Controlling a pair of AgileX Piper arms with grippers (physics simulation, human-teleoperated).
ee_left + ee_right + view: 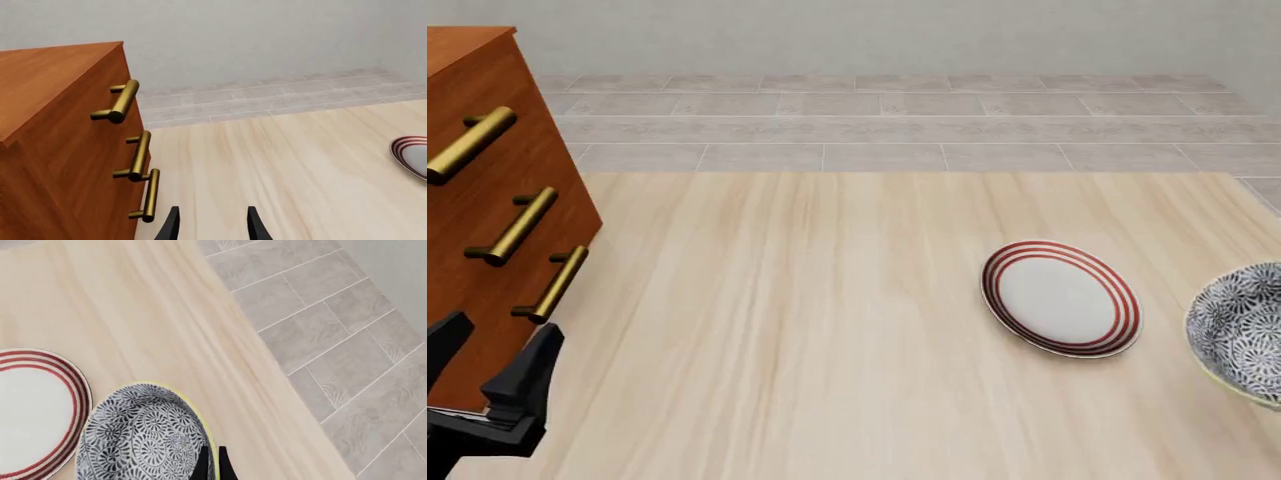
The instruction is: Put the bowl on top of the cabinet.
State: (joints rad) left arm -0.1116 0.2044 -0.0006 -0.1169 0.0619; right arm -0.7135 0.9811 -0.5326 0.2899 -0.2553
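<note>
The bowl (143, 435), blue-and-white patterned with a pale yellow rim, sits at the table's right edge (1241, 330), cut off by the front view's border. My right gripper (212, 466) pinches the bowl's rim, one finger inside and one outside; it does not show in the front view. The reddish-brown cabinet (487, 190) with three brass handles stands at the far left (53, 150). My left gripper (503, 332) hovers open just in front of the cabinet's lower drawers (212, 225), holding nothing.
A flat white plate with red rings (1061, 298) lies right next to the bowl on its left (30, 410) (413, 155). The wooden table's (827, 330) right edge runs close beside the bowl, with grey tiled floor (320, 330) beyond.
</note>
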